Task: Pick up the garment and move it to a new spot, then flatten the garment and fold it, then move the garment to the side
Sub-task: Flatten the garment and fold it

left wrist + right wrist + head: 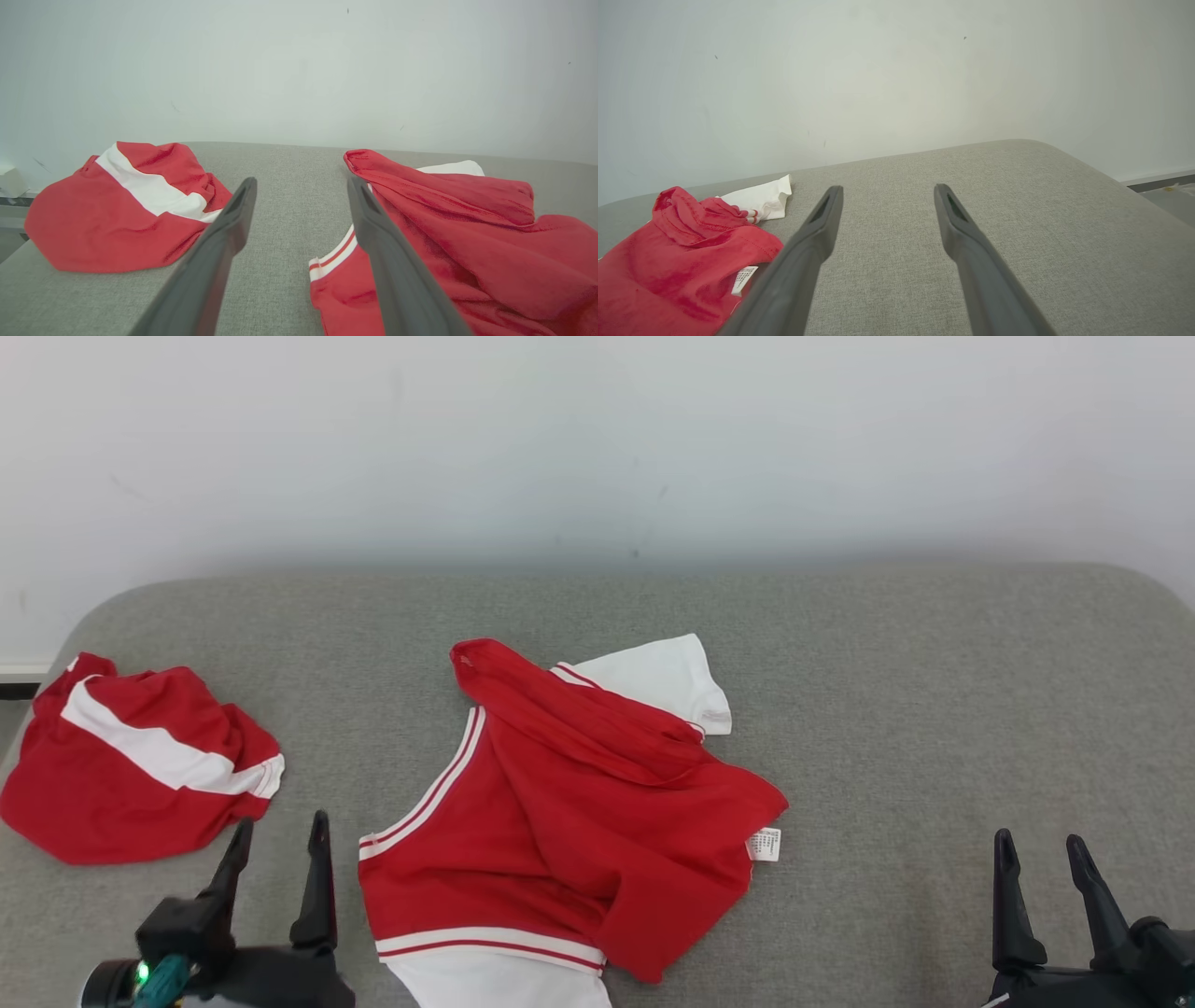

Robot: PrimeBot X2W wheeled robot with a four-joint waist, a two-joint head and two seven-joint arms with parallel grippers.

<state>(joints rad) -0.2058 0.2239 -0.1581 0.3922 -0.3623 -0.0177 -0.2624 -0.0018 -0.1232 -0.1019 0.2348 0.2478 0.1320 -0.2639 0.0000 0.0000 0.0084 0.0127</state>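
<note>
The garment (560, 803) is red with white sleeves and white-striped trim. It lies crumpled and partly folded over itself in the middle of the grey cushioned surface (915, 709), a white care label (764, 845) at its right edge. My left gripper (282, 821) stands open at the lower left, just left of the garment, nothing between its fingers. In the left wrist view the garment (467, 233) lies beside the right finger of the left gripper (301, 182). My right gripper (1039, 838) is open and empty at the lower right, well away from the cloth. In the right wrist view the right gripper (888, 187) has the garment (668, 270) to its left.
A second red and white garment (131, 775) lies bunched at the surface's left edge, also in the left wrist view (117, 214). A pale wall (597, 448) rises behind the surface. Bare grey fabric stretches to the right of the middle garment, and the surface's corners are rounded.
</note>
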